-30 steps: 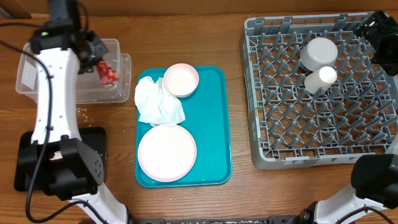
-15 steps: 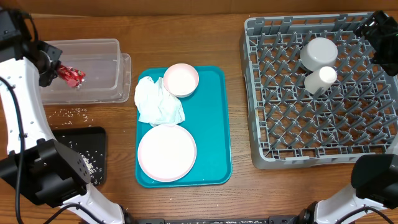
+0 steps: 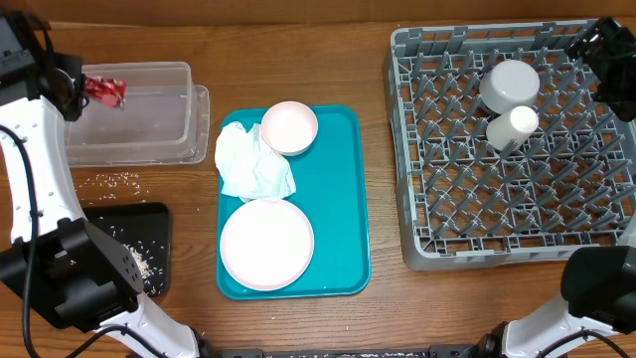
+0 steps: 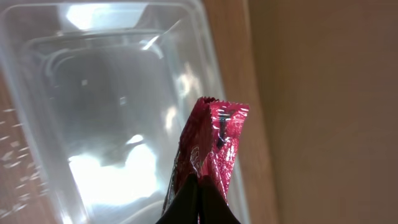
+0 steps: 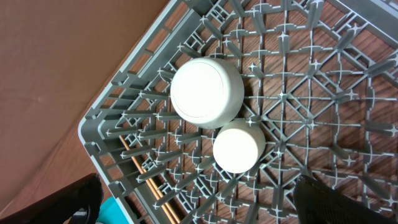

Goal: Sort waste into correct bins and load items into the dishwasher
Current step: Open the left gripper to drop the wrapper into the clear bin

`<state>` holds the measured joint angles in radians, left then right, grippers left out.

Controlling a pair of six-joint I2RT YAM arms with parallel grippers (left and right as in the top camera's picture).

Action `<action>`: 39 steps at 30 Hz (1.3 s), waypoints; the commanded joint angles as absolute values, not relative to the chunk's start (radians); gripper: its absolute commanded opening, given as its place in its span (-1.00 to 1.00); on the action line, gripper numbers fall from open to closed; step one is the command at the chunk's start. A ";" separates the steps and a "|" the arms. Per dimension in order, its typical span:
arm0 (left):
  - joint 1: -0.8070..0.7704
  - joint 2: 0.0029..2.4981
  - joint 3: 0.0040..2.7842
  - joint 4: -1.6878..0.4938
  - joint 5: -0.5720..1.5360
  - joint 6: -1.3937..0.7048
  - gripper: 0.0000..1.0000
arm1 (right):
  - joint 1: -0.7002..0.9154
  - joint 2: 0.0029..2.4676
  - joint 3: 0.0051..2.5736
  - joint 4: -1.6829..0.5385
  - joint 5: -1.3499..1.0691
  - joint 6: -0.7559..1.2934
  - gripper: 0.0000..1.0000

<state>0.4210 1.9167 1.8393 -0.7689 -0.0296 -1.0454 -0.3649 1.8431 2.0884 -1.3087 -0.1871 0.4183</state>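
My left gripper [image 4: 199,208] stays clamped on the red wrapper [image 3: 104,89]. Since half a second ago it has carried the wrapper from the middle of the clear tub's [image 3: 149,68] left end toward its far left corner, held over the tub. The right gripper [image 3: 599,45] hangs wide open above the dish rack's [image 3: 417,149] far corner, unmoved. The napkin [image 3: 253,164], small plate [image 3: 289,127] and large plate [image 3: 266,244] lie on the teal tray [image 3: 338,199] as before; the bowl [image 3: 510,83] and cup [image 3: 512,124] sit upturned in the rack.

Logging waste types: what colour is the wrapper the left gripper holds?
Shiny red wrapper, clearest in left wrist view.
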 commanded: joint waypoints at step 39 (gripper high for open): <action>0.427 2.007 1.819 -0.736 -0.113 -1.122 -0.85 | -0.360 1.841 2.096 -1.304 -0.192 0.420 1.00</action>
